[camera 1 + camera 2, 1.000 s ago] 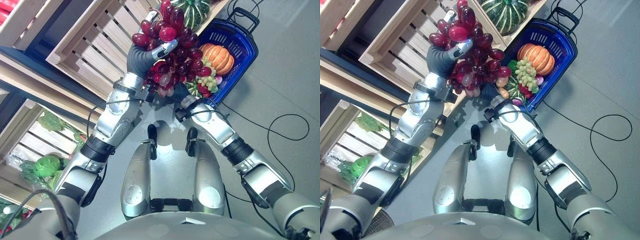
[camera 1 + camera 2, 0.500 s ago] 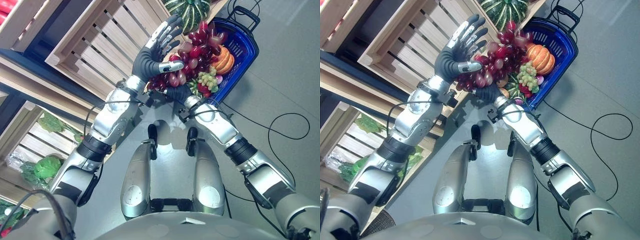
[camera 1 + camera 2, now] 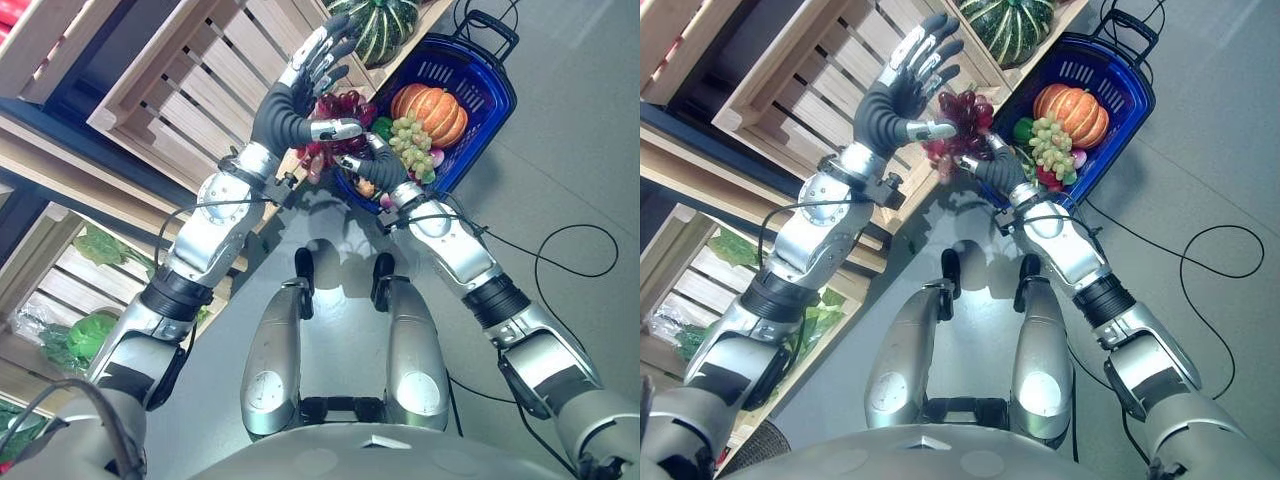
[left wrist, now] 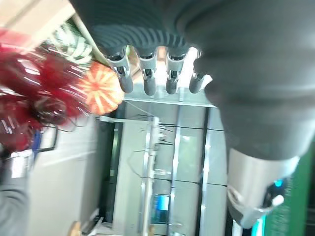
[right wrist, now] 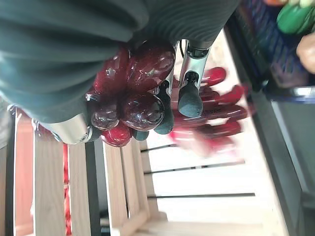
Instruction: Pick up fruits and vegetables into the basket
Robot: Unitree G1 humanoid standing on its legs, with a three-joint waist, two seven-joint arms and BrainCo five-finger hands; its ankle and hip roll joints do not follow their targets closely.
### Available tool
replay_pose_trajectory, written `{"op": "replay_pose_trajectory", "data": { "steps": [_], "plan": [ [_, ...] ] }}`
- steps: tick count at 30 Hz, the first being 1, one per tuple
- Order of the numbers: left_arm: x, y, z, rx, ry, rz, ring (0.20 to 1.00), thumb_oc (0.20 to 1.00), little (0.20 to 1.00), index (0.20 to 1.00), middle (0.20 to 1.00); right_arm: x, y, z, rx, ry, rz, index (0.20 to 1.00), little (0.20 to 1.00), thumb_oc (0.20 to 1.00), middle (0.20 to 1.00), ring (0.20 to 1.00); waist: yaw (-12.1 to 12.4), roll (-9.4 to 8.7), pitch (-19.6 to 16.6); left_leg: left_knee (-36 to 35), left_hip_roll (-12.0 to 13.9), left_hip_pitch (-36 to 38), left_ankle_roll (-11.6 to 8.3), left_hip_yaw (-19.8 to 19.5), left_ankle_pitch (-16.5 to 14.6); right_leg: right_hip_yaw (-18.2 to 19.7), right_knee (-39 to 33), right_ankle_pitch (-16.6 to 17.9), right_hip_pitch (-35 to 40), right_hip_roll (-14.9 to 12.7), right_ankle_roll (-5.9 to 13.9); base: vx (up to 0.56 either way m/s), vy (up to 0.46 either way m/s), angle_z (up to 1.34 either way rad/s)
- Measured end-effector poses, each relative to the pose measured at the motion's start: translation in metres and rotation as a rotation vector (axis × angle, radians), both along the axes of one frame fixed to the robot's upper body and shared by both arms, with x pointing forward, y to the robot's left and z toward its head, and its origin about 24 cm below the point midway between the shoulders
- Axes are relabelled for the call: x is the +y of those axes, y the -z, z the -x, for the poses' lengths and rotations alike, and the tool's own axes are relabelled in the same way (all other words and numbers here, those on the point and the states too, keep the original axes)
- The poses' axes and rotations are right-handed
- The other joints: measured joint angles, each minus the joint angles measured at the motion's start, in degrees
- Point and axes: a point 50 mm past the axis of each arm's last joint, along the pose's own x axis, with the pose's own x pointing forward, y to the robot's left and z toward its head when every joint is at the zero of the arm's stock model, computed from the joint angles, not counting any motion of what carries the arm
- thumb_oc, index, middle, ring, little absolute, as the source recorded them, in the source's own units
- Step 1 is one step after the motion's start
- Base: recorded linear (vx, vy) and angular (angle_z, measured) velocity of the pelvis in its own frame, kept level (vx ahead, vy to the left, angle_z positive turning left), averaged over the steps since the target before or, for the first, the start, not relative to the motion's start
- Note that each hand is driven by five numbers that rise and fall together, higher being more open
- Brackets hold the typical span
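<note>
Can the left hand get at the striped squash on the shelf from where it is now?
Probably yes: the left hand is open, holds nothing and sits just beside the striped squash, with no obstacle between them.

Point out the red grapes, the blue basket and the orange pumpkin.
red grapes (image 3: 340,105), left eye view, middle of the bunch above the right hand.
blue basket (image 3: 497,105), left eye view, bare right side wall.
orange pumpkin (image 3: 432,113), left eye view, centre of its ribbed top.

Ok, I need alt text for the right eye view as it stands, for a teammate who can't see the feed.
The right hand grips a bunch of red grapes at the near rim of a blue basket, which holds an orange pumpkin and green grapes. The left hand is raised open beside the red grapes, before wooden crates.
</note>
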Motion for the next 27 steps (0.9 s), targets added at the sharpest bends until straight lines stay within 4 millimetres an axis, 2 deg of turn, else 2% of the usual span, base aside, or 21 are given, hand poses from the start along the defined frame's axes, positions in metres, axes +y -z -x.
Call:
{"op": "replay_pose_trajectory", "data": {
  "steps": [4, 8, 11, 14, 20, 24, 27],
  "plan": [
    [0.000, -0.003, 0.003, -0.023, 0.018, 0.013, 1.000, 1.000, 1.000, 1.000, 1.000, -0.016, 0.008, -0.002, 0.017, 0.071, -0.013, 0.200, 0.200, 0.200, 0.200, 0.200, -0.06, -0.02, 0.01, 0.03, 0.00, -0.03, 0.03, 0.04, -0.08, 0.03, -0.02, -0.01, -0.01, 0.00, 0.02, 0.01, -0.044, -0.01],
    [0.001, 0.000, 0.003, -0.016, 0.021, 0.007, 1.000, 1.000, 1.000, 1.000, 1.000, -0.033, 0.004, -0.002, -0.003, 0.130, -0.083, 0.200, 0.200, 0.200, 0.200, 0.200, -0.22, -0.02, 0.01, 0.03, 0.03, -0.07, 0.03, 0.17, -0.14, 0.14, -0.01, -0.05, -0.17, 0.02, 0.07, 0.00, -0.043, -0.02],
    [0.009, 0.008, 0.003, 0.007, 0.009, 0.005, 1.000, 1.000, 1.000, 1.000, 1.000, -0.045, -0.005, -0.002, -0.035, 0.152, -0.158, 0.200, 0.200, 0.200, 0.200, 0.200, -0.99, -0.03, 0.01, 0.03, 0.08, -0.50, 0.11, 0.56, -0.28, 0.53, 0.06, -0.05, -0.89, 0.07, 0.10, 0.00, -0.063, -0.05],
    [0.013, 0.020, 0.005, 0.048, 0.040, 0.003, 1.000, 1.000, 1.000, 1.000, 1.000, -0.055, -0.005, 0.001, -0.047, 0.174, -0.209, 0.200, 0.200, 0.200, 0.200, 0.200, -1.20, -0.03, 0.02, 0.10, 0.14, -1.25, 0.06, 0.87, -0.30, 0.90, 0.25, -0.05, -1.87, 0.18, 0.11, 0.00, -0.056, -0.07],
    [0.023, 0.073, 0.011, 0.304, 0.116, 0.022, 1.000, 1.000, 1.000, 1.000, 1.000, -0.076, 0.006, 0.008, -0.035, 0.240, -0.229, 0.200, 0.200, 0.200, 0.200, 0.200, -1.28, -0.02, 0.02, 0.17, 0.20, -3.49, -0.02, 1.15, -0.25, 1.23, 1.02, 0.11, -4.40, 0.19, -0.19, -0.03, -0.071, -0.02],
    [0.037, 0.107, 0.016, 0.437, 0.074, 0.035, 1.000, 1.000, 1.000, 1.000, 1.000, -0.091, -0.001, 0.010, -0.064, 0.271, -0.269, 0.200, 0.200, 0.200, 0.200, 0.200, -1.03, 0.01, 0.02, 0.23, 0.26, -6.30, -0.08, 0.96, -0.03, 1.10, 1.24, -0.15, -7.12, 0.20, -0.07, -0.04, -0.074, 0.02],
    [0.056, 0.148, 0.030, 0.591, 0.019, -0.004, 1.000, 1.000, 1.000, 1.000, 1.000, -0.112, -0.005, 0.014, -0.067, 0.322, -0.318, 0.200, 0.200, 0.200, 0.200, 0.200, -0.27, 0.06, 0.04, 0.30, 0.23, -9.02, -0.34, 0.52, 0.47, 0.88, 2.07, -0.27, -9.95, 0.15, -0.32, -0.02, -0.052, 0.06]
  ]
}}
